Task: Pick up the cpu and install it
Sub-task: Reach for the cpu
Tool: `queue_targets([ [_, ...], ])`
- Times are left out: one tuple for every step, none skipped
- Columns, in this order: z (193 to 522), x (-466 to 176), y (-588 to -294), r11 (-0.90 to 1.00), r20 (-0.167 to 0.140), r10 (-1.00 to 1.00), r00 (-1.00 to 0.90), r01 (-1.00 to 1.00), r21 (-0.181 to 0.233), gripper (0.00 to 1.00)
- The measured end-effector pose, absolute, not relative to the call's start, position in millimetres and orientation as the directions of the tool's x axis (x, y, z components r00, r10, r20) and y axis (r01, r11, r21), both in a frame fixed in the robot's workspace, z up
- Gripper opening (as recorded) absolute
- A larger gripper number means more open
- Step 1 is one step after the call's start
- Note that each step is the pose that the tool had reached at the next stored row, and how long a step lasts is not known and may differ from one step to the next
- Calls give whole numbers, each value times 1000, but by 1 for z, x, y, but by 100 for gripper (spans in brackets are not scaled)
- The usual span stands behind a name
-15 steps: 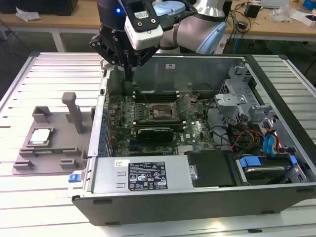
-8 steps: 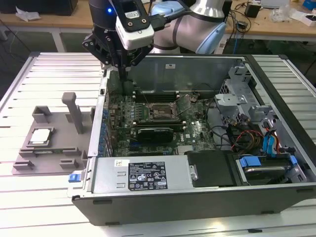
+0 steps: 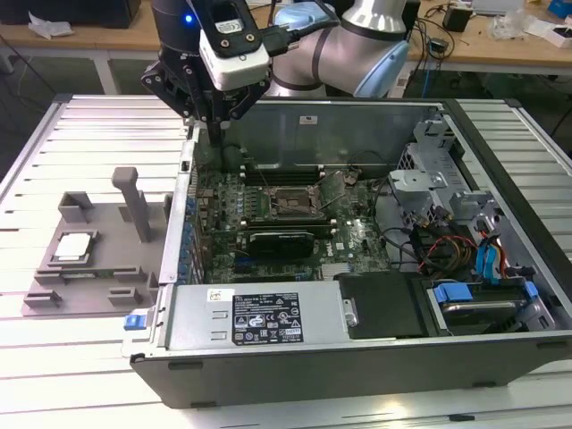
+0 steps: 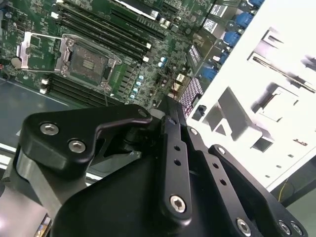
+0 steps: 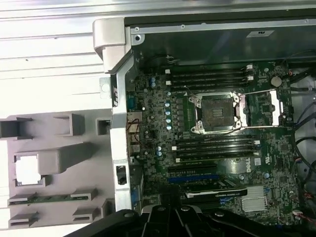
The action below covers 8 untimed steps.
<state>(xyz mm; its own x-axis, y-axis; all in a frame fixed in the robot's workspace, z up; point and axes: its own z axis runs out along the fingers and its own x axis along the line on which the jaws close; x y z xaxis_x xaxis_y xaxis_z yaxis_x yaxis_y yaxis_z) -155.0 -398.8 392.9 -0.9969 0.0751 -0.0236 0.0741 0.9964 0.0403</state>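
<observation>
Pincer: black pincer [image 3: 218, 125] narrow, empty, above the grey metal case wall [image 3: 179, 234].
Cpu: flat silver-grey square cpu [image 3: 73, 246] at its eight o'clock, in the grey plastic tray [image 3: 54, 290].
Risk: we could clip that wall.

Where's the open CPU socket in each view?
Exterior view: socket, middle of the motherboard inside the case.
First wrist view: socket between two banks of memory slots.
Second wrist view: socket beside its raised load plate.
Shared landmark: the memory slots flanking it.
</observation>
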Motion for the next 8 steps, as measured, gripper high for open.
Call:
queue_targets([
  [393, -164, -399, 997, -24, 75, -997, 74, 38, 11],
  [393, -174, -399, 997, -24, 75, -997, 74, 38, 11],
  [393, -181, -399, 997, -24, 75, -997, 74, 38, 11],
  [393, -184, -399, 997, -24, 75, -997, 74, 38, 11],
  [393, -186, -399, 997, -24, 75, -997, 74, 38, 11],
  [393, -187, -399, 997, -24, 75, -997, 74, 38, 11],
  [393, -189, -399, 997, -24, 75, -997, 74, 38, 11],
  [393, -190, -399, 997, -24, 75, -997, 74, 38, 11],
])
